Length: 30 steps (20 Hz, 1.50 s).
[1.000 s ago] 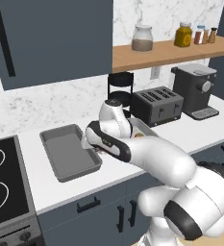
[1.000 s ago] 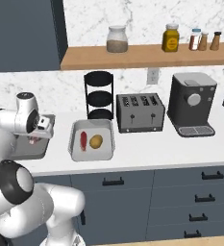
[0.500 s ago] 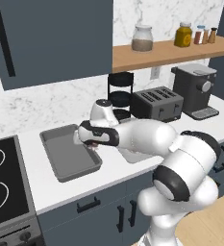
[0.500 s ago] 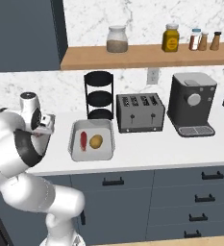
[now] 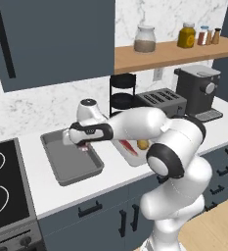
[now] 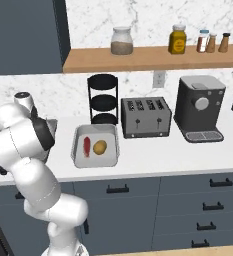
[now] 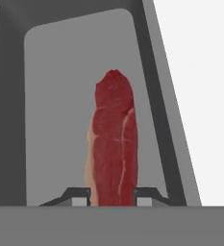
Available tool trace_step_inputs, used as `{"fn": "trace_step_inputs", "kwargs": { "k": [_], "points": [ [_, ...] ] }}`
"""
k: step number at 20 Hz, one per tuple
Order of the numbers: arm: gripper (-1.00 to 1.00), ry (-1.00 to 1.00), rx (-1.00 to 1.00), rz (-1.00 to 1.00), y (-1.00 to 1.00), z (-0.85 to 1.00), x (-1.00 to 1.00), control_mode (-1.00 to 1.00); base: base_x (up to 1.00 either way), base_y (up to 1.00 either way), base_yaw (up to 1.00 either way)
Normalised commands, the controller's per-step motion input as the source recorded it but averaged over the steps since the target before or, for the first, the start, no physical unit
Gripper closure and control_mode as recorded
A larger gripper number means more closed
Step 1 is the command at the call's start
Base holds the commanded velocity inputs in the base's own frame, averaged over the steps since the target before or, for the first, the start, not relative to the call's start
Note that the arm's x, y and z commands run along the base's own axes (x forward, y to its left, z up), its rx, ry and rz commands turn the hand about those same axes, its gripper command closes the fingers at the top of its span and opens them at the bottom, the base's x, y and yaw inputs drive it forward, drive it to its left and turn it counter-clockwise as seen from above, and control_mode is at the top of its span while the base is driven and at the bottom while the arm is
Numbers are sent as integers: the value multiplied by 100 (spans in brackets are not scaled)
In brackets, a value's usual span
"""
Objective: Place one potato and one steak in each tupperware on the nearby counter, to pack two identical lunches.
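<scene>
Gripper [image 7: 112,198] clamped on the steak [image 7: 112,139], strip's long axis running straight out from the fingertips, hanging over the bare tupperware [image 7: 56,105] floor directly below, so release looks like a short drop.

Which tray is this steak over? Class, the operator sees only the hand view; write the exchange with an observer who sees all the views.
Observer: The steak hangs over the tray beside the stovetop.
Operator: Is the other tray packed?
Observer: The other tray holds a second steak and a potato.
Operator: What stands near that one?
Observer: A toaster stands just past it on the counter, away from the stovetop.
</scene>
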Motion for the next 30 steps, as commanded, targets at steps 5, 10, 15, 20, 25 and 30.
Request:
{"fn": "trace_step_inputs", "kwargs": {
  "k": [5,10,15,20,25,30],
  "points": [
    [100,2,-2,0,0,-53,3,-100,0,0,0],
    [100,0,-5,0,0,-49,0,-100,0,0,0],
    [100,0,-2,0,0,2,-11,-100,0,0,0],
    [-100,0,0,-8,-10,21,-41,-100,0,0,0],
    [-100,1,0,-15,-37,49,-43,-100,0,0,0],
    [-100,7,0,-5,-80,75,-24,-100,0,0,0]
  ]
}}
